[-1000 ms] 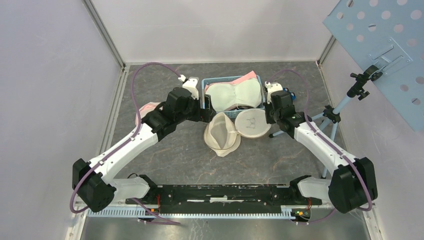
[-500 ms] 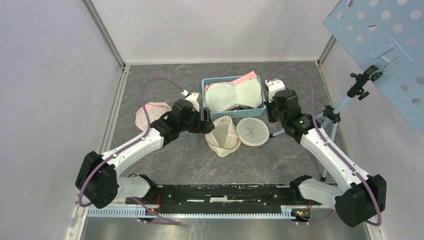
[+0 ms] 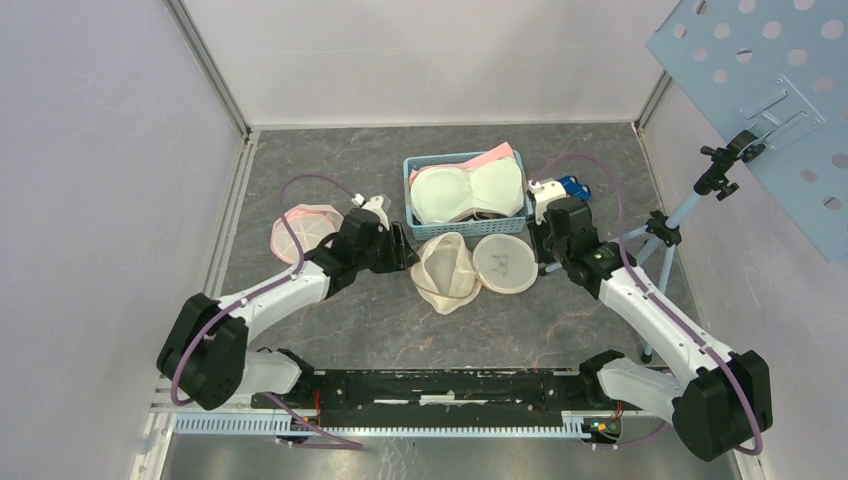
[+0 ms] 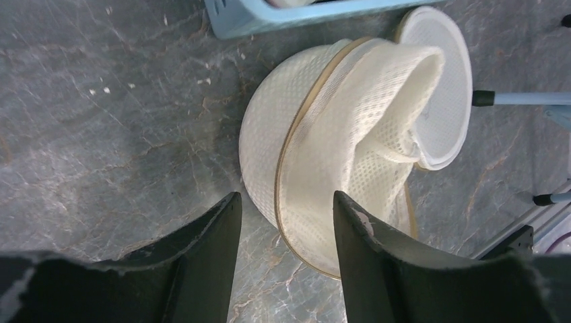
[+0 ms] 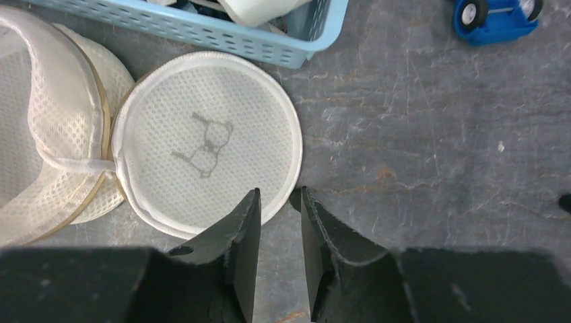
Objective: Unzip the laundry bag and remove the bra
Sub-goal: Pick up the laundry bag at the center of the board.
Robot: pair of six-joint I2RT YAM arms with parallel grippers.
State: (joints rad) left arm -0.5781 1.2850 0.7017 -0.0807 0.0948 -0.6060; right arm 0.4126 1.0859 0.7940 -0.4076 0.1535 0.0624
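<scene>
Hovering low at the near side, my left pincer (image 4: 287, 202) has its jaws well apart and nothing between them. My right pincer (image 5: 278, 195) shows only a narrow gap with bare worktop (image 5: 438, 134) in it, so it grips nothing either.

Just beyond my left fingertips lies the bag (image 4: 337, 134), unzipped and slumped open, with its round lid (image 5: 209, 145) flopped flat beside it, in front of my right pincer. The lid hangs on to the bag by a short strip. The mesh looks light and limp, and only the tan hoop round the mouth seems stiff. That hoop is where I would take hold, since the mesh would likely bunch and slip. I cannot see the zip pull.

Farther off, the basket (image 5: 202, 30) holds the bra (image 3: 470, 190), white, cups up, on top of other laundry. It is out of the bag, so I judge the job all but finished. It should be soft and light, with moulded cups that keep their shape. A cup edge or a strap would be the safest grip. A blue car (image 5: 501, 17) sits to the right of the basket.

A second ago both arms reached up against the basket. They have drawn back, the left pincer has narrowed, the right one has parted from shut, and the lid lies a little nearer.
</scene>
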